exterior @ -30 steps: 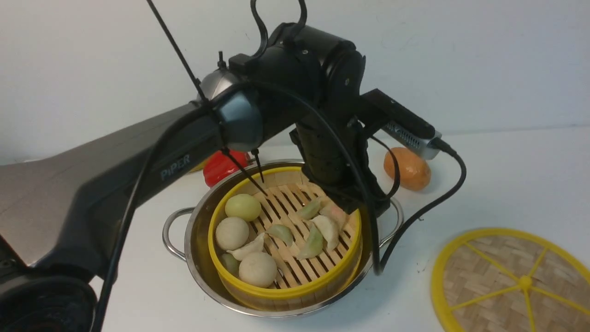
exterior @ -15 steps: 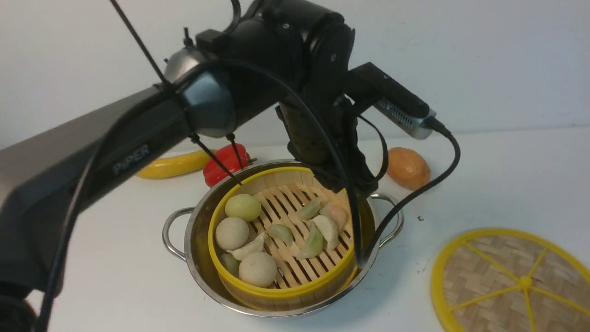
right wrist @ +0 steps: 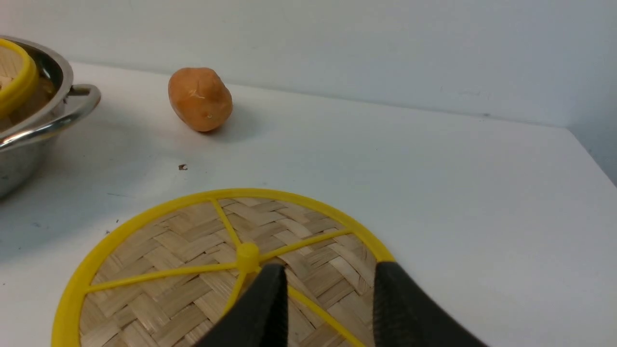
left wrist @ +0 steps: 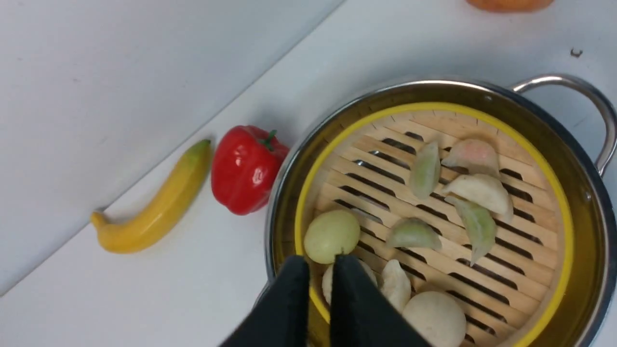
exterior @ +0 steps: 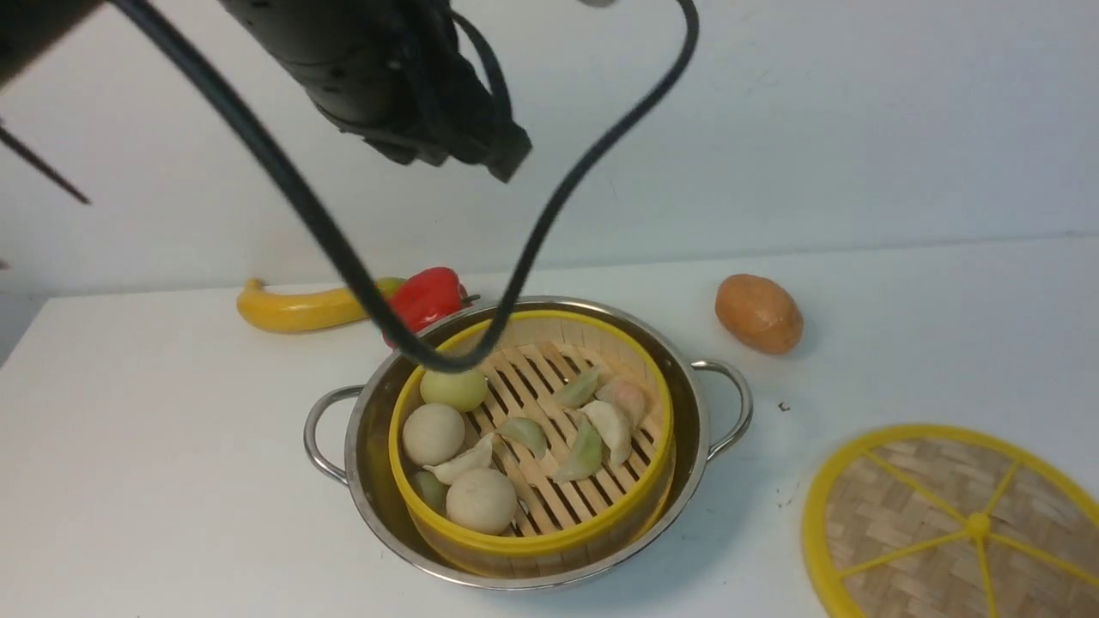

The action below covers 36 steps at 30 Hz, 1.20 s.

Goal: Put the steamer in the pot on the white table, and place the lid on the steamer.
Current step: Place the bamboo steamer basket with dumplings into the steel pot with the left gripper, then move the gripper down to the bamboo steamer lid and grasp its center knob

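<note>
Front view, left to right. Upper left: left gripper, high above the table, its cable looping down across the pot; the left wrist view shows its fingers drawn almost together on nothing. Left of centre, at the rear: banana and pepper, the pepper just beside the pot. Centre: pot with the steamer seated inside it, buns and dumplings on its slats, uncovered; the first step reads as done. Right of centre: potato, apart from the pot. Lower right: lid flat on the table, well apart from the pot, partly cut by the frame edge; the right gripper, seen only in the right wrist view, waits off to the near side of it, jaws apart, holding nothing; lifting and placing the lid remain. Surface: plain white tabletop with a few dark specks; behind it a bare pale wall.
</note>
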Motion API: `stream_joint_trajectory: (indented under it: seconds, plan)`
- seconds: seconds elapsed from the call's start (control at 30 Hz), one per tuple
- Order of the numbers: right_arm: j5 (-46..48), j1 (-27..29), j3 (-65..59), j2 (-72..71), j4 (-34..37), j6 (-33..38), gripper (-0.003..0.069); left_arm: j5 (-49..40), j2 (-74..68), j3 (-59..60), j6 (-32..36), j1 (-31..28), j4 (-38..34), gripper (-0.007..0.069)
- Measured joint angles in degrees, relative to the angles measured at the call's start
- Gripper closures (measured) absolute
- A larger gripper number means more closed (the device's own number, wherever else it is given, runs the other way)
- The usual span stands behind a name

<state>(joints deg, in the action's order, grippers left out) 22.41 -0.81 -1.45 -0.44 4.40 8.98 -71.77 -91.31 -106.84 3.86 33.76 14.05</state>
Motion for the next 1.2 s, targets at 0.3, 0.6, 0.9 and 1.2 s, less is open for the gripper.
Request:
stream_joint_trajectory:
  seconds: [0.3,0.6,0.9,1.2]
  plan:
    - [0.0,0.0,0.0,0.0,0.0,0.0,0.0418,-0.18,3.33,3.08,-0.06,-4.39,-6.65,0.0618]
    - [0.0,0.0,0.0,0.0,0.0,0.0,0.0418,-0.18,6.04,12.2,-5.4,-6.45,-2.42,0.0618]
    - [0.0,0.0,0.0,0.0,0.0,0.0,0.0418,-0.18,15.7,16.2,-10.4,-7.6,4.52,0.0618]
    - [0.0,0.0,0.0,0.0,0.0,0.0,0.0418,-0.24,24.59,23.3,-7.37,-9.51,7.01,0.0618]
